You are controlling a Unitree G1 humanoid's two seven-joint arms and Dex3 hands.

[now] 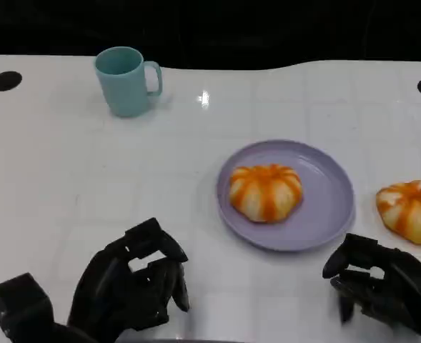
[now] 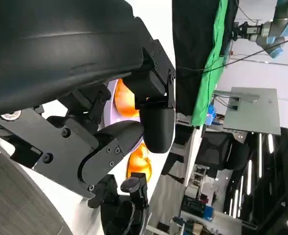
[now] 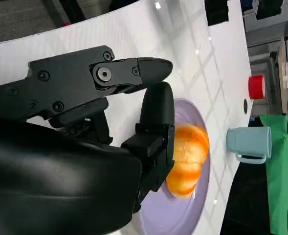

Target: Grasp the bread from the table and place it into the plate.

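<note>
Step in hand: I judge that 1 bread [image 1: 265, 192] is already in the plate [image 1: 332, 214], and a second bread [image 1: 410, 211] lies on the table [image 1: 67, 179] just beside the plate, on the robot's right. So the step is to reach for this second one.
Right hand: my right hand [image 1: 382, 282] is low at the near edge of the table, near the second bread but not touching it. Its fingers are curled inward and hold nothing.
Left hand: my left hand [image 1: 135, 286] is raised above the table near the front edge, fingers also curled in, nothing inside.
How to do it well: I think I must first spread the right fingers, then come over the bread from above and close gently around its sides, not on the top.
Placing: I would put it on the free part of the plate, beside the first bread, not onto it.
Bread: round dome shape, orange stripes on pale crust, it looks soft, so a hard squeeze can deform it.
Plate: purple, shallow, smooth with a raised rim.
Table: white, glossy, it reflects the light.
Cup: a teal cup [image 1: 126, 80] with handle stands far back, well apart.
</note>
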